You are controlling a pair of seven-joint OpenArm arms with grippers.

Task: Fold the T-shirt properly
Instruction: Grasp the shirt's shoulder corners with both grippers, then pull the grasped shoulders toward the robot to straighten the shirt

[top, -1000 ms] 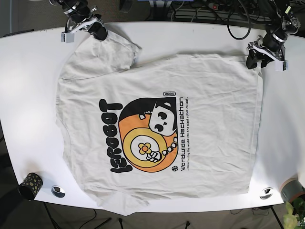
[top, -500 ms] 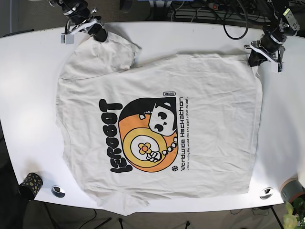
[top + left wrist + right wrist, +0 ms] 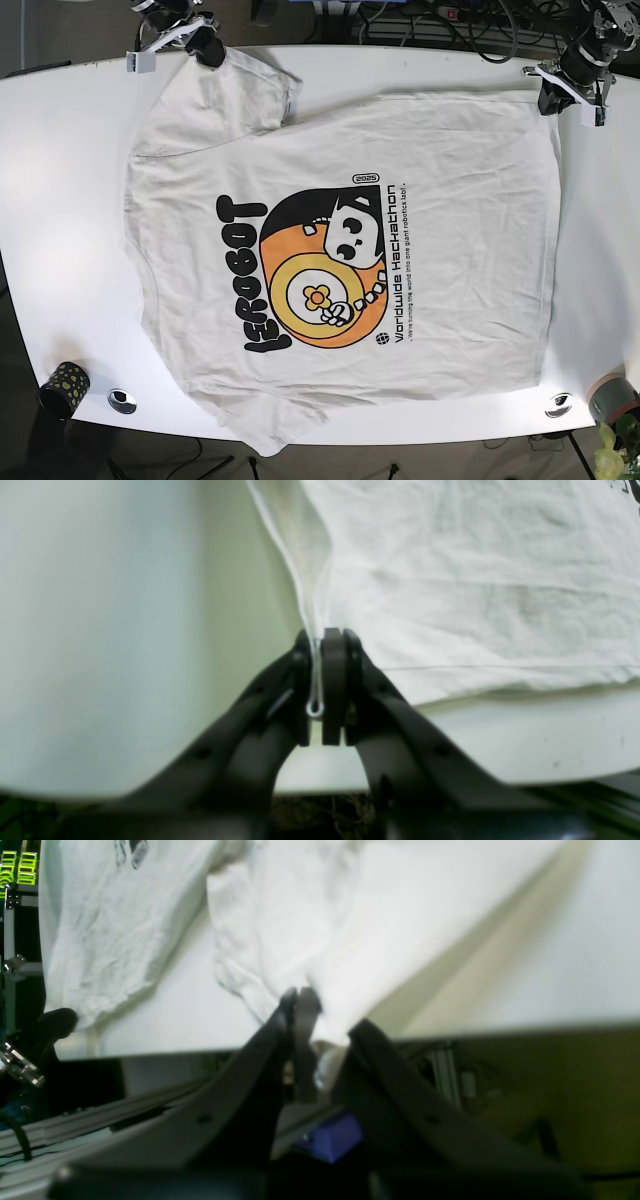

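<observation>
The shirt (image 3: 340, 260) lies flat (print up); left claw (image 3: 320, 680) and right claw (image 3: 300, 1005) each pinch a far corner.

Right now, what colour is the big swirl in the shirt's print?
Orange and yellow swirl, outlined in black on the T-shirt; clearest in the base view.

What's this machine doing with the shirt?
Two robot arms are pinching a white T-shirt that lies print-up on a white table. The left gripper is shut on a hem corner, the right gripper on a sleeve, both at the table's far edge. No fold is made yet.
</observation>
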